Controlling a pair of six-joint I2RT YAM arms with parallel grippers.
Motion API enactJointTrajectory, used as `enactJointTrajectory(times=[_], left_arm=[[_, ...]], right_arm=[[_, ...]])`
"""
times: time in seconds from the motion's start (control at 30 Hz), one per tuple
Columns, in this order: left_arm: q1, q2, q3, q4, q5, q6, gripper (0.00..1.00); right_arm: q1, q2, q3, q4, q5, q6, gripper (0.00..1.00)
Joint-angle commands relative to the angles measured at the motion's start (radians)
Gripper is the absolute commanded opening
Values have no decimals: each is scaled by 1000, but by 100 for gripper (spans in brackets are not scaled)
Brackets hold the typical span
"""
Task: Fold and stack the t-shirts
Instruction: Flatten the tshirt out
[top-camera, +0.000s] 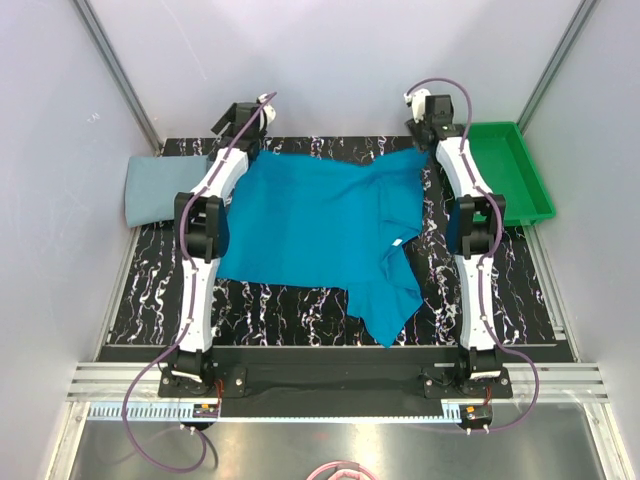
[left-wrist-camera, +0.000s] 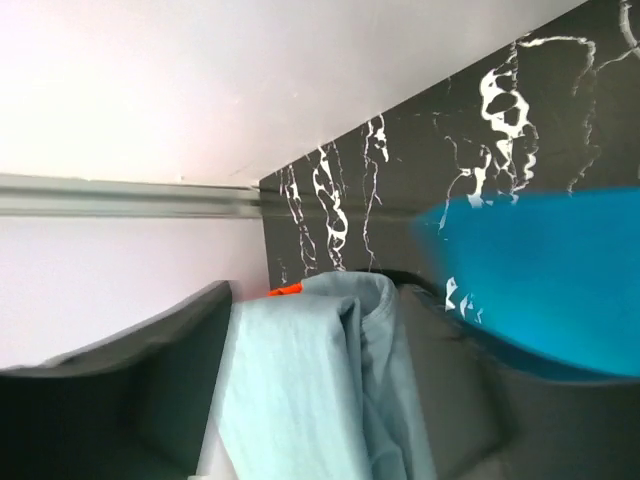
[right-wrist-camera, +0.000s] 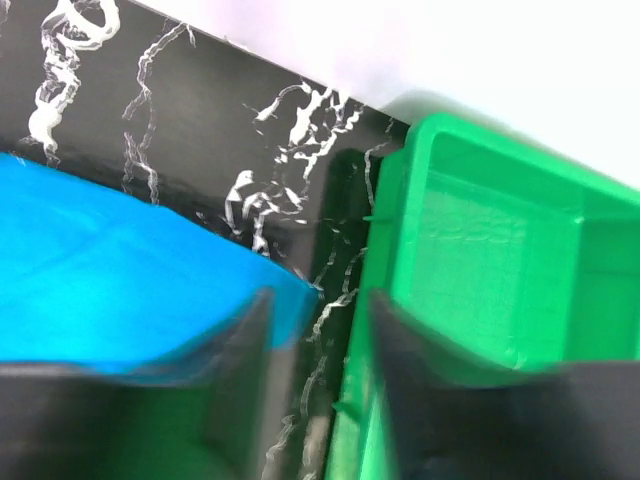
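The teal t-shirt (top-camera: 310, 225) lies spread mid-counter (top-camera: 290, 300). Its far corners, at 11 and 1 o'clock, sit just beside the left claw (top-camera: 245, 118) and right claw (top-camera: 432, 110) — both parted, pinching nothing that I can see. The pale grey-blue t-shirt (top-camera: 155, 190) lies at 9 o'clock (the green tray (top-camera: 510, 165) at 2). For a clean fold I'd flatten the rumpled flap at 5 o'clock, then pinch both far corners together and draw them evenly toward 6 — no skew.
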Motion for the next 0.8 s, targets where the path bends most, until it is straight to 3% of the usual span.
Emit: enactJointTrajectory(times=[0.0,0.03,0.1,0.17,0.23,0.4,0.5,0.57,0.63,0.77], left_arm=[[-6,8,7,118,-104,17,81],[-8,-1,-1,112,-123,1,88],[-13,-62,-4,38,-146,-96,92],[-20,-174,-28,-36,-129,-213,93],[-42,-283,-157,-72,-71,-250,93],[-98,-601,-422,-352,238,-390,92],[-140,-672,-517,-511,381,-428,94],[-149,-681,-541,-591,469,-462,95],[-151,-672,-558,-693,541,-502,95],[-151,-666,-648,-751,601,-548,93]], right_arm=[[23,23,8,117,98,-26,74],[24,14,-6,134,123,-16,87],[24,-47,-35,153,135,35,100],[24,-144,-87,135,140,64,100],[24,-219,-159,98,87,110,100],[24,-460,-342,-120,-134,161,100],[24,-518,-372,-313,-341,208,100],[24,-526,-376,-490,-588,207,100],[26,-541,-444,-553,-787,251,99],[57,-589,-596,-641,-900,225,95]])
